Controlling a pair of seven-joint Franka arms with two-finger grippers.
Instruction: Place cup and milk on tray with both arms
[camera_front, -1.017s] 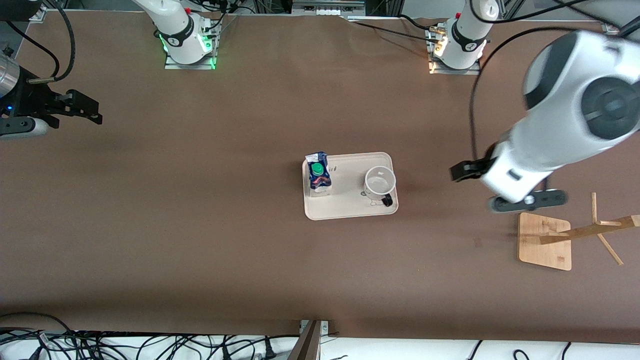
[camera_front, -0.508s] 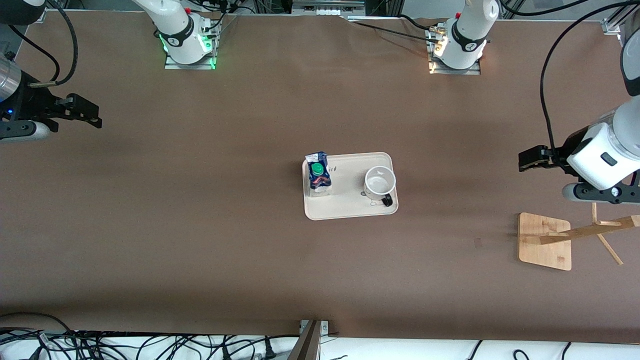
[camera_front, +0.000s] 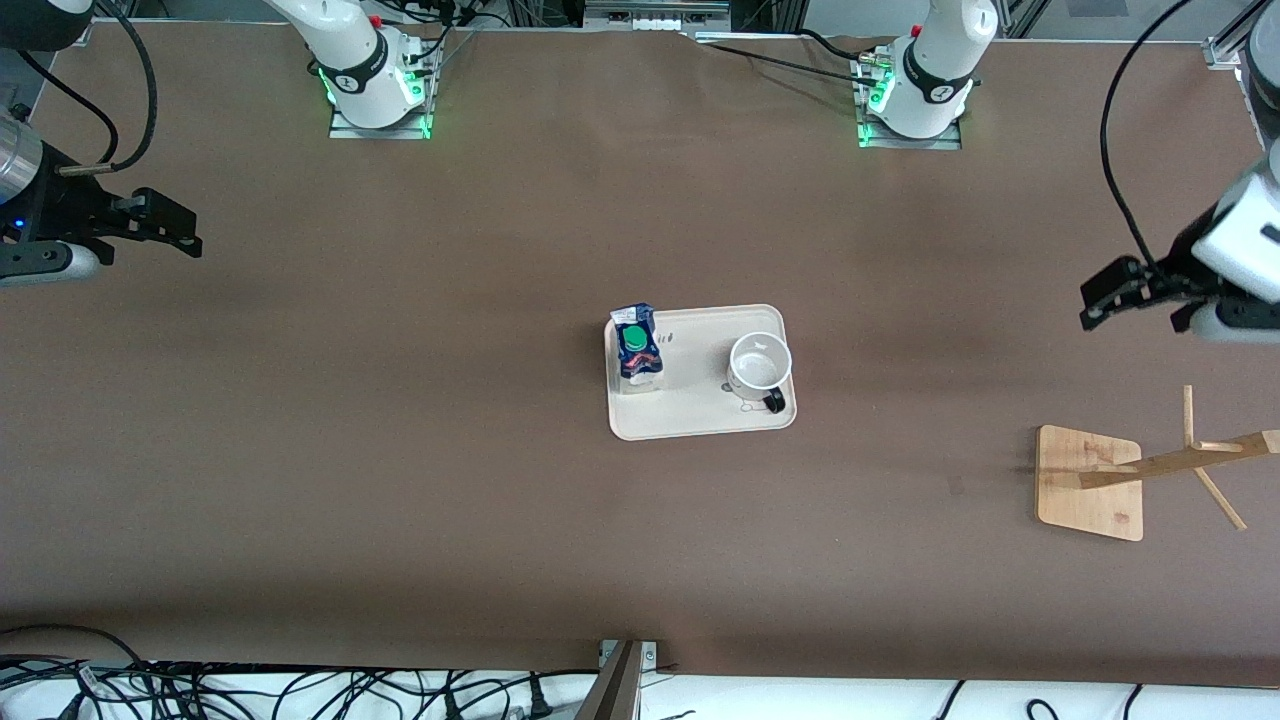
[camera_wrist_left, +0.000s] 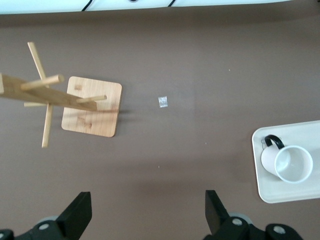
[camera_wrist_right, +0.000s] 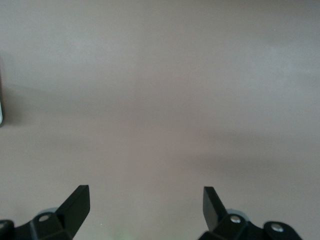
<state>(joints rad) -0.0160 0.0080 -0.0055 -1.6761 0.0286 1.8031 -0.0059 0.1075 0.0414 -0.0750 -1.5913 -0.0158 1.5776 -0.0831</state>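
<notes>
The cup (camera_front: 760, 362) and the milk (camera_front: 636, 346) both stand upright on the tray (camera_front: 700, 420), the milk at the end toward the right arm and the cup at the end toward the left arm, its black handle pointing toward the front camera. The placing looks done, so little is left to spoil. The left gripper (camera_front: 1118, 296) hangs over bare table toward its own end, with its jaws spread wide and nothing between them; the right gripper (camera_front: 165, 222) waits over bare table at the other end, just as wide open and empty. The milk sits close against the tray's edge and corner, so a bump or a tug on the tray could tip it over the rim. The cup also stands near the tray's edge, and its handle could catch a passing finger. The wooden stand (camera_front: 1090, 482) with its slanted pegs lies near the left arm, nearer to the front camera, and a low sweep of that arm could knock it over.
</notes>
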